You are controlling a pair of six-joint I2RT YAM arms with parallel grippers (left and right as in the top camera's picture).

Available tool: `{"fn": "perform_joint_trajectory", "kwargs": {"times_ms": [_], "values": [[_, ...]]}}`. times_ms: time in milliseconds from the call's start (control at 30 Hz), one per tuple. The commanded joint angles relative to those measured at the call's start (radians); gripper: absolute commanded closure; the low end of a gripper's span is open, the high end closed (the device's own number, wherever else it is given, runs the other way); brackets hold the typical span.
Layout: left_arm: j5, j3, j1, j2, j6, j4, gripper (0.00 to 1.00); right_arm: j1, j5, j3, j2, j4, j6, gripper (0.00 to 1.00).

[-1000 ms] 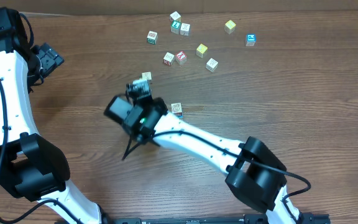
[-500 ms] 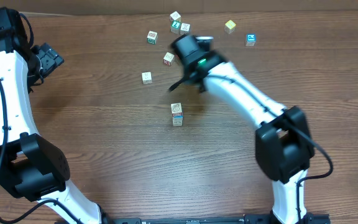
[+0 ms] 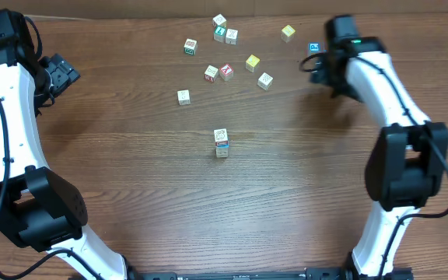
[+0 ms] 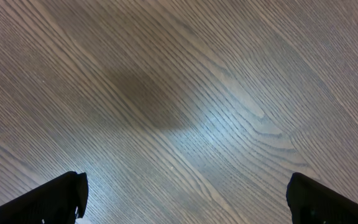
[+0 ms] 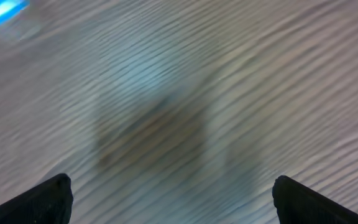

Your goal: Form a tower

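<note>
Fetching the Next Cube: Tower Entry

Item: tower (image 3: 222, 143), a short column of pale letter cubes. It stands alone mid-table, well apart from both arms.

Stock: loose cubes scattered along the far side, among them a blue cube (image 3: 314, 48), a yellow cube (image 3: 288, 32) and a white cube (image 3: 183, 96).

Hands: the right hand (image 5: 173, 190) has its fingers spread wide with nothing between them. It hovers near the blue cube, which shows blurred in the upper left corner of the right wrist view. The left hand (image 4: 185, 186) is also apart and empty, over bare wood at the far left.

Handling note: the likely step is picking a fresh cube. Centre over it, square the fingers to two flat faces, and descend fully before closing.

Surface: table (image 3: 131, 179), brown wood grain, matte with a soft glare patch.

Room: only a pale strip shows past the far edge.
</note>
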Motion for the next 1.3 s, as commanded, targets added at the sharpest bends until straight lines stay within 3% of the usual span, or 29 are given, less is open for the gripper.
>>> {"fn": "perform_joint_trajectory", "kwargs": {"times_ms": [0, 267, 700, 1267], "values": [[-0.005, 0.001, -0.007, -0.002, 0.005, 0.001, 0.00, -0.055, -0.022, -0.001, -0.013, 0.006, -0.001, 0.00], [-0.005, 0.001, -0.007, -0.002, 0.005, 0.001, 0.01, -0.150, -0.022, -0.001, -0.013, 0.006, -0.001, 0.00], [-0.005, 0.001, -0.007, 0.000, 0.005, 0.001, 0.01, -0.161, -0.022, -0.001, -0.013, 0.006, -0.001, 0.00], [-0.020, 0.000, -0.132, -0.328, 0.041, -0.017, 0.01, -0.161, -0.022, -0.001, -0.013, 0.006, -0.001, 0.00]]}}
